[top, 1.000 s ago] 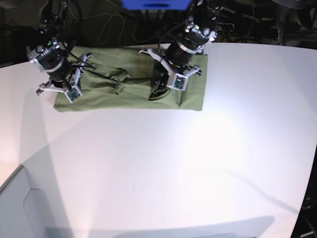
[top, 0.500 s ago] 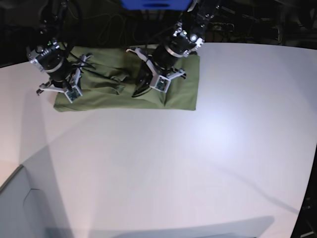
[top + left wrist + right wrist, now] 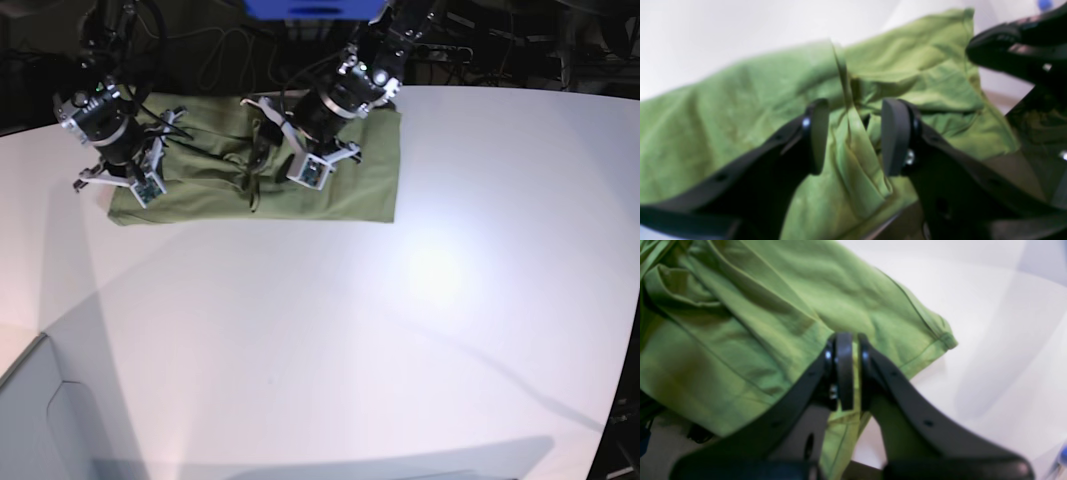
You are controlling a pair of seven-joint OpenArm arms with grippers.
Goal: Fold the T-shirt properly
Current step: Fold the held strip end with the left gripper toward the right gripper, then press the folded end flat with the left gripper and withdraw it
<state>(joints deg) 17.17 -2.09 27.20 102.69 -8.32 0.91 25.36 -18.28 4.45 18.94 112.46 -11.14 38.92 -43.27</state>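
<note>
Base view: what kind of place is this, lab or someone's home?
Most likely a robotics lab or test bench. Two arms work an olive T-shirt on a bare white table; loose cables and dark equipment fill the background, and a blue box sits at the far edge.

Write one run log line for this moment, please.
left gripper: open, over a raised fold | right gripper: shut on T-shirt edge | T-shirt: on table, partly folded

A broad white table filled most of the base view, glossy, with a bright glare patch. Behind its far edge lay a dark background with tangled cables and a blue object at top.
</note>
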